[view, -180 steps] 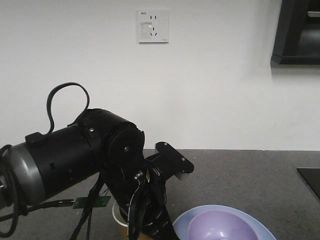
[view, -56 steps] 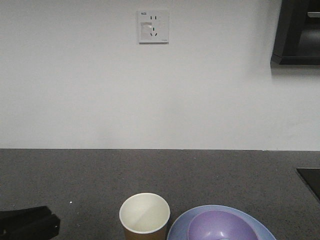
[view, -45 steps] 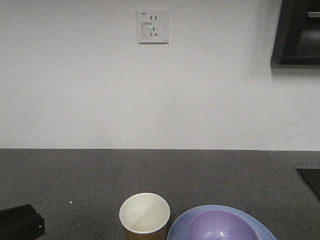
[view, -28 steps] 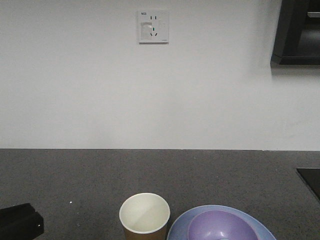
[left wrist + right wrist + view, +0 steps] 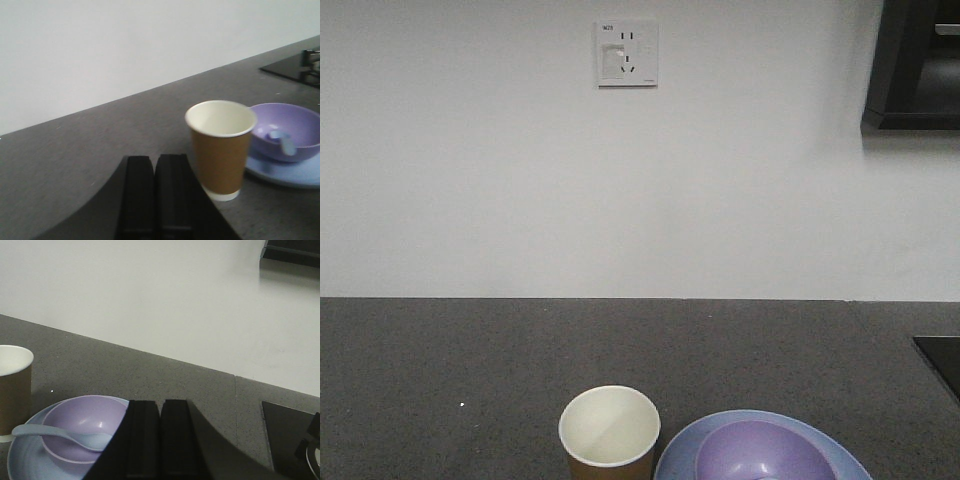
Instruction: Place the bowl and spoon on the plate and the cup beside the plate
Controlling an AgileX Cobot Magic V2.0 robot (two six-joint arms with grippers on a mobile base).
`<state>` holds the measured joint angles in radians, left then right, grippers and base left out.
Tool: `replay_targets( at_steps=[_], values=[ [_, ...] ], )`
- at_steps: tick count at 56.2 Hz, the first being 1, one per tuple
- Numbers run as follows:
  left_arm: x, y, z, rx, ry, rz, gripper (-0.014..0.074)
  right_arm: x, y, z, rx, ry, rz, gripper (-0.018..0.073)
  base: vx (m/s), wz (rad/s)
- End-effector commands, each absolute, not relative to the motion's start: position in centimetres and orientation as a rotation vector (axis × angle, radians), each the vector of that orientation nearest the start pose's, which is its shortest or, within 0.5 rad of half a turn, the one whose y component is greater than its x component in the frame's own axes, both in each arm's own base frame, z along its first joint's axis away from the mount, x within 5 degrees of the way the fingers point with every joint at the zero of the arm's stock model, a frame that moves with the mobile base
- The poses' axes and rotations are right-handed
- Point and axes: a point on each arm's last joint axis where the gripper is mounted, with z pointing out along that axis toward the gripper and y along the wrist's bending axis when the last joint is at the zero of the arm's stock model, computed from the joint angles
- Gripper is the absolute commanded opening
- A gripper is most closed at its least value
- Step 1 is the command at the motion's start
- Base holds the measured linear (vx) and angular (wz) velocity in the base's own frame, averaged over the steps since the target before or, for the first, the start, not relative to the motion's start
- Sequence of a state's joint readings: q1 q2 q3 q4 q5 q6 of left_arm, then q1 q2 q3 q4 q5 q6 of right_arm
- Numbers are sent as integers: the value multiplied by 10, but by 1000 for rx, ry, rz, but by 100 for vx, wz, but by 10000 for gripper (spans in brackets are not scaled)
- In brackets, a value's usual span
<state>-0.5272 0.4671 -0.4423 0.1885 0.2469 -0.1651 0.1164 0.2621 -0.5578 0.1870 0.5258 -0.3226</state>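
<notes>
Cup (image 5: 220,149), bowl (image 5: 84,426) and plate (image 5: 22,459) on the dark counter (image 5: 470,360), both claws pressed together.

Left gripper (image 5: 154,165) is closed and holds nothing; the empty cup stands just to its right, beside the plate. Right gripper (image 5: 159,410) is closed too; to its left the bowl sits on the plate, with the spoon (image 5: 60,435) lying in the bowl.

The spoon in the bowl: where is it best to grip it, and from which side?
Probably the handle of the spoon, approached from above on the cup side. It juts past the rim of the bowl over the plate, while the scoop lies inside the bowl.
</notes>
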Motion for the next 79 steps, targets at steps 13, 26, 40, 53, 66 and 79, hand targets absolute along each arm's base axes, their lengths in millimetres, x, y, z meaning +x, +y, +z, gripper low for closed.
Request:
replay_targets(
  at_steps=[13, 26, 40, 53, 66, 79],
  values=[
    [61, -9, 237, 103, 1502, -130, -6, 50, 13, 350, -281, 1579, 29, -8, 0, 0],
    [55, -1, 207, -31, 1536, -65, -6, 50, 13, 350, -282, 1580, 29, -8, 0, 0],
    [54, -1, 208, -12, 1524, -37, -6, 50, 13, 350, -282, 1580, 29, -8, 0, 0],
    [54, -1, 208, -12, 1524, -37, -6, 50, 13, 350, -282, 1580, 29, -8, 0, 0],
    [54, -1, 208, -12, 1524, -37, -6, 50, 13, 350, -283, 1583, 29, -8, 0, 0],
    [54, -1, 208, -12, 1524, -37, -6, 50, 13, 350, -283, 1583, 29, -8, 0, 0]
  ],
)
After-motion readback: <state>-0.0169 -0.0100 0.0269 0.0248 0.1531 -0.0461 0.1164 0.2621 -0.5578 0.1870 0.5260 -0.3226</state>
